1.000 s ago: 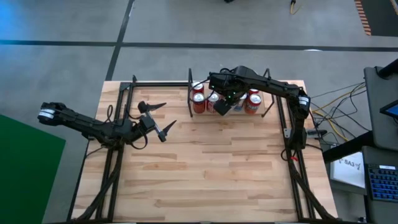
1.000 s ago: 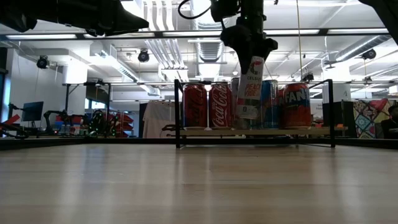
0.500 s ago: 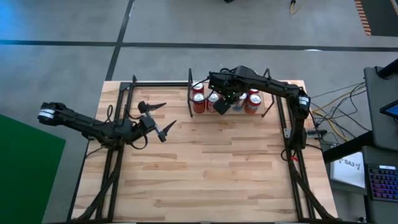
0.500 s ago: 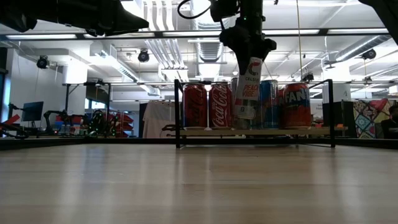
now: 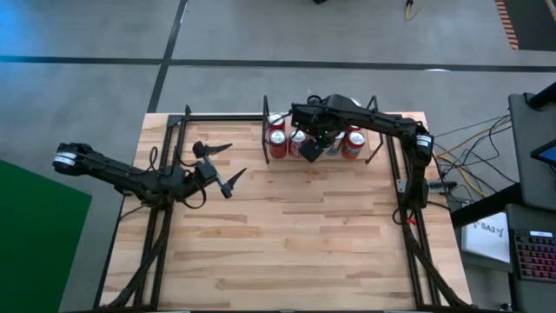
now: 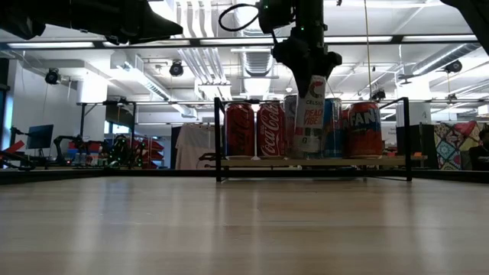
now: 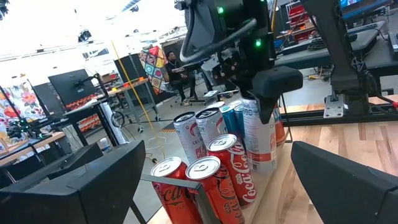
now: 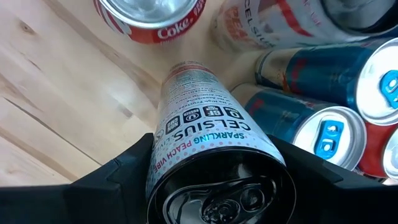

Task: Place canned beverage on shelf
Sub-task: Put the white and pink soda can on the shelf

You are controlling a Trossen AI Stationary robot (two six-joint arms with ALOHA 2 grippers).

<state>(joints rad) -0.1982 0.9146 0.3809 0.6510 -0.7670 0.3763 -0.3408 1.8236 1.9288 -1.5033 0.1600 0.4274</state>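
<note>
From the high view, I have the right gripper [image 5: 311, 144] over the front edge of the shelf [image 5: 375, 153] at the table's far side, its arm stretched across the cans already there. The left gripper [image 5: 219, 165] waits well apart over the table's left half, fingers spread wide and empty — the right arm is plainly the nearer one.

In the low view the white can [image 6: 309, 114] hangs straight below the right gripper, its long axis upright. It sits among the row, just beside the red Coke cans [image 6: 256, 130], its base at or very near the shelf board; I cannot tell whether it touches.

The left wrist view shows the same: the can stands in the front row beside the red ones, gripped near its top from above.

In the right wrist view I look straight down the can's length — the fingers [image 8: 121, 177] clamp its top rim from both sides, with the board below. I judge that what remains is a short descent, then release.
</note>
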